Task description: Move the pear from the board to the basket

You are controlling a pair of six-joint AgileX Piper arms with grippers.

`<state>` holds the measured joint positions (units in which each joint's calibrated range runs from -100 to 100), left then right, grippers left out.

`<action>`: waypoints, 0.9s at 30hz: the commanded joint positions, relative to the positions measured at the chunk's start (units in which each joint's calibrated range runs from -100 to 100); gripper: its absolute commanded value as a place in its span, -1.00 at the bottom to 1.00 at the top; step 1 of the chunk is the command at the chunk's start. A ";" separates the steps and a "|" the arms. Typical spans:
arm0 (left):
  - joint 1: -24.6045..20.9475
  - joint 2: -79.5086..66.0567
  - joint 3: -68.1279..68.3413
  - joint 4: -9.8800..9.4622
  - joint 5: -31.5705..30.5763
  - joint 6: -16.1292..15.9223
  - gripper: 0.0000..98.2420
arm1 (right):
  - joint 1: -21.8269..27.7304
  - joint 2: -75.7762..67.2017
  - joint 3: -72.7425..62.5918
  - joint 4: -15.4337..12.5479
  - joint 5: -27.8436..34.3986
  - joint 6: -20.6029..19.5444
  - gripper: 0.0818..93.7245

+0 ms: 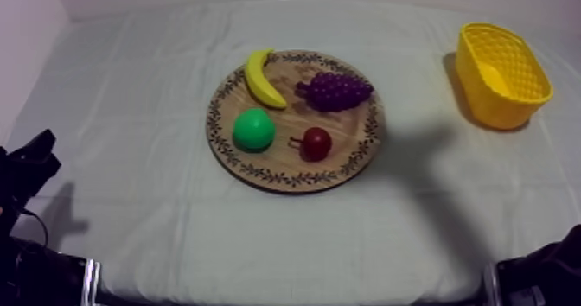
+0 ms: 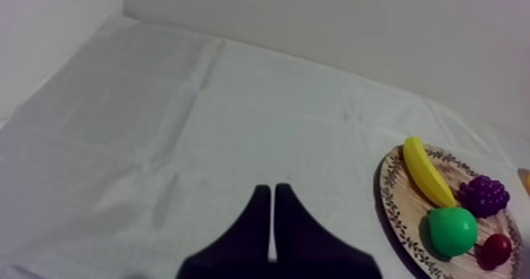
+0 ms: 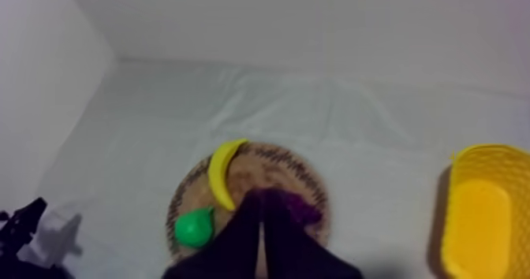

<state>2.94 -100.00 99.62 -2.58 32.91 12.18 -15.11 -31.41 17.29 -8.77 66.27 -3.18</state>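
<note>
Pear (image 1: 253, 129) is lying on the wooden board (image 1: 278, 161), on the half facing the left arm, green and untouched. Banana (image 1: 261, 78) is lying on the board just behind the pear; small red fruit (image 1: 316, 143) is sitting on the board beside the pear, apart from it; bunch of grapes (image 1: 334, 91) is resting on the board behind the red fruit. Yellow basket (image 1: 484, 102) is standing well apart from the board, toward the right arm's far side of the counter (image 1: 156, 214). Left end effector (image 2: 272, 189) is hanging over bare cloth, well off the board, fingers together. Right end effector (image 3: 262, 197) is hovering short of the board, fingers together, gripping nothing.
</note>
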 commanded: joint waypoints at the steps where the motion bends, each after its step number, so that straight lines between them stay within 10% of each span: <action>1: -0.01 0.00 0.05 0.01 -0.01 0.01 -1.00 | -2.66 8.09 -4.18 0.42 0.99 -1.54 -1.00; 27: -0.01 0.00 0.05 0.01 -0.01 0.01 -1.00 | -10.28 39.61 -21.44 6.16 10.24 -12.56 -1.00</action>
<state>2.94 -100.00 99.62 -2.58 32.91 12.18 -25.27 6.85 -3.94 -2.68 76.07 -15.13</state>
